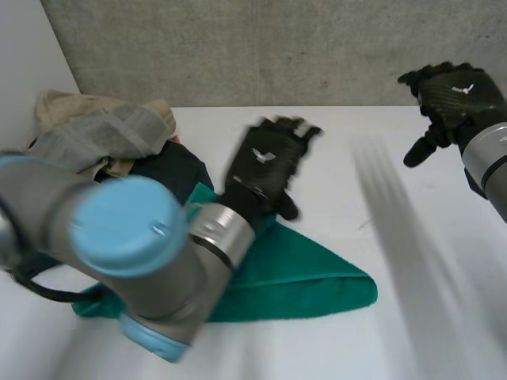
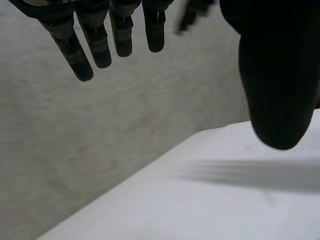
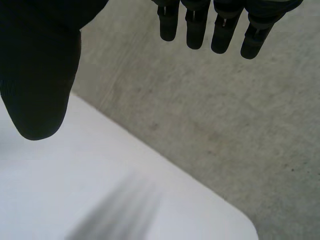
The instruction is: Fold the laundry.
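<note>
- Closest to the camera is the left arm (image 1: pixel 135 261). Its light-blue cap hangs low over the near-left part of the green towel (image 1: pixel 309 277).
- That towel lies flat on the white worktop (image 1: pixel 356 150). It seems folded once, with a rounded corner pointing to the right.
- The left hand (image 1: pixel 267 162) is over the towel's far edge. Its fingers (image 2: pixel 95 45) are straight and apart from the thumb, with nothing between them.
- The right hand (image 1: pixel 455 91) is raised well apart at the far right. Its fingers (image 3: pixel 195 30) are straight, the thumb stands wide, and it is empty.
- I judge the step is to take the towel for a further fold. To do it well, each hand should pinch one corner of the same edge. They should lift low, lay edge on edge, then press the crease flat.
- I make out no basket. The pile of laundry (image 1: pixel 103 134) sits loose at the far left. A dark garment (image 1: pixel 170 170) from it touches the towel, so a careless pull could drag it along.
</note>
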Controlling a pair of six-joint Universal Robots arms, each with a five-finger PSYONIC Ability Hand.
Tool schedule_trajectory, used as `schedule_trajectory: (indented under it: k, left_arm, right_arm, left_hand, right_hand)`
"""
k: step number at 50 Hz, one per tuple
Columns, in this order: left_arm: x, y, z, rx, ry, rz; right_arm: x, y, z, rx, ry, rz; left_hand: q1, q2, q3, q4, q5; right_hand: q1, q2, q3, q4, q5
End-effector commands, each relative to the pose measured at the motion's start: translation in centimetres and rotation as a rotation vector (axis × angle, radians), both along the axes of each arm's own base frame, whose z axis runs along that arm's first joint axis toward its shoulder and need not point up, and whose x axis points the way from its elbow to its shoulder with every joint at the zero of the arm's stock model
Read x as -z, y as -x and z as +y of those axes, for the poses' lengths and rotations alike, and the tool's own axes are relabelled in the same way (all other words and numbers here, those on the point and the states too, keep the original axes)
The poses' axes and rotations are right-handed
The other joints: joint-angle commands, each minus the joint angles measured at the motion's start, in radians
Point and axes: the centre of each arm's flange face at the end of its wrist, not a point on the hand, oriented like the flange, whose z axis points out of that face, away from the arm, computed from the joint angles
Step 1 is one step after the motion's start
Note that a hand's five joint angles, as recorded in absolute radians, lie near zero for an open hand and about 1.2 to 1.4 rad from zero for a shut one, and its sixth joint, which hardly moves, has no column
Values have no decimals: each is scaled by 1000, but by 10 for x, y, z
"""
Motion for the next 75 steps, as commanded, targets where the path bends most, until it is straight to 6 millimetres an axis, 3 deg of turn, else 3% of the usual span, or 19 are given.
schedule_trajectory:
  k: [1,6,12,18,25,29,34,37,40,41,47,51,53,56,59,60,62,68,75]
  left_arm:
    - [-34,-53,-18,-138,45,-67]
    - [-15,-75,-16,-181,-7,-224]
    - [16,-91,-14,-194,-50,-398]
    - [55,-92,-30,-196,-117,-484]
    - [78,-85,-43,-162,-154,-506]
    - [87,-78,-53,-153,-161,-509]
    - [87,-67,-66,-152,-134,-494]
    - [81,-59,-67,-140,-106,-473]
    - [63,-32,-55,-85,-19,-410]
    - [52,-14,-43,-43,43,-362]
    - [23,30,0,77,173,-181]
    - [23,53,35,186,151,-98]
    - [36,61,47,234,103,-88]
    - [47,64,51,248,71,-93]
    - [43,62,52,240,75,-93]
    - [41,60,50,230,78,-94]
    - [37,57,49,221,81,-103]
    - [24,6,5,12,50,-262]
    - [46,-38,-7,-146,-27,-534]
  right_arm:
    - [24,-16,20,-97,-128,127]
    - [41,-48,56,-289,-194,158]
    - [67,-68,87,-406,-231,204]
    - [97,-80,99,-454,-200,228]
    - [115,-79,100,-435,-208,238]
    - [117,-74,96,-397,-216,246]
    - [117,-70,94,-360,-219,251]
    - [110,-66,86,-318,-203,243]
    - [102,-54,70,-243,-183,235]
    - [91,-42,55,-177,-156,222]
    - [61,-4,12,-4,-81,185]
    - [51,13,-3,55,-65,178]
    - [49,21,-7,76,-75,177]
    - [52,24,-6,78,-98,180]
    - [54,23,-4,74,-113,183]
    - [55,23,-4,72,-118,183]
    - [57,23,-3,69,-122,183]
    - [63,11,8,-19,-153,190]
    - [78,-8,27,-166,-248,190]
  left_hand:
    - [-6,-10,-13,-8,-2]
    - [-9,-12,-16,-11,-5]
    - [-20,-24,-28,-22,-17]
    - [-23,-27,-31,-25,-20]
    - [12,8,4,10,15]
    - [193,190,186,191,197]
    - [1157,1153,1150,1155,1161]
    - [1159,1156,1152,1157,1163]
    - [1159,1156,1152,1157,1163]
    - [1159,1156,1152,1157,1163]
    - [1159,1156,1152,1157,1163]
    - [1159,1156,1152,1157,1163]
    - [1159,1156,1152,1157,1163]
    - [1159,1156,1152,1157,1163]
    - [739,735,731,737,742]
    - [444,440,436,441,447]
    - [309,305,302,307,313]
    - [188,184,181,186,192]
    - [121,117,113,119,124]
  right_hand:
    - [-62,-46,-42,-39,-51]
    - [-62,-46,-42,-39,-51]
    - [-62,-46,-42,-39,-51]
    - [-62,-46,-42,-39,-51]
    - [-62,-46,-42,-39,-51]
    - [-62,-46,-42,-39,-51]
    - [9,26,30,32,20]
    - [12,29,33,36,23]
    - [12,29,33,36,23]
    - [12,29,33,36,23]
    - [12,29,33,36,23]
    - [12,29,33,36,23]
    - [12,29,33,36,23]
    - [12,29,33,36,23]
    - [1,17,21,24,12]
    - [-2,14,18,21,9]
    - [-5,11,15,18,6]
    - [-40,-24,-20,-17,-29]
    - [-43,-27,-23,-20,-32]
